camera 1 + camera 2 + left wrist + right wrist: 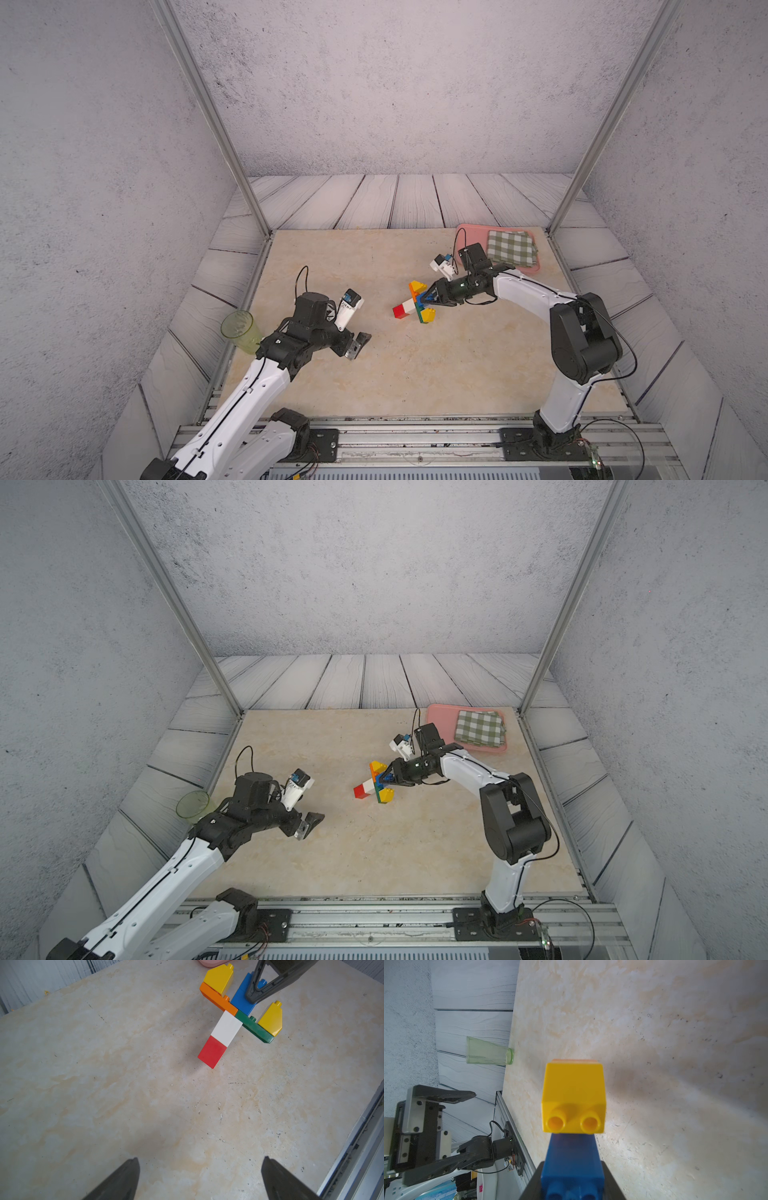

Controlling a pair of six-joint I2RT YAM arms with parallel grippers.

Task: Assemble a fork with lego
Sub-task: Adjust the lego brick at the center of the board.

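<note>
Gripping: the right end effector (pixel 426 297) is closed on the blue brick (pixel 241 1001), the middle prong of the fork (pixel 415 305).
Fork: mid-tabletop (pixel 374 374), on the right arm's side, its handle pointing toward the left arm.
Build: red brick (pixel 212 1051) and white brick (pixel 227 1029) in line as handle; orange brick (pixel 217 998) and green brick (pixel 256 1030) end to end as crossbar; a yellow brick (pixel 219 977) at each outer end, blue between. All seven look joined, so the task looks all but done.
Contact: whether the red end rests on the tabletop or hangs just above it cannot be told.
Left end effector (pixel 200 1159): open, empty, well apart from the fork, giving it no support.
Risk, one-brick hold: the fork is held through a single brick's studs; a lift or swing would likely let the handle's weight pry the blue brick off.
Risk, crossbar seam: orange and green seem bridged only by the blue and white bricks; a twist there could split the fork in two.
Risk, release: opening above the tabletop would drop the fork and could knock bricks loose; a dragging exit could pull the blue brick away.
Surroundings: cup (pixel 240 332) at the left edge, tray (pixel 462 232) with cloth (pixel 511 248) at the far right corner; both well apart from the fork, little threat.
</note>
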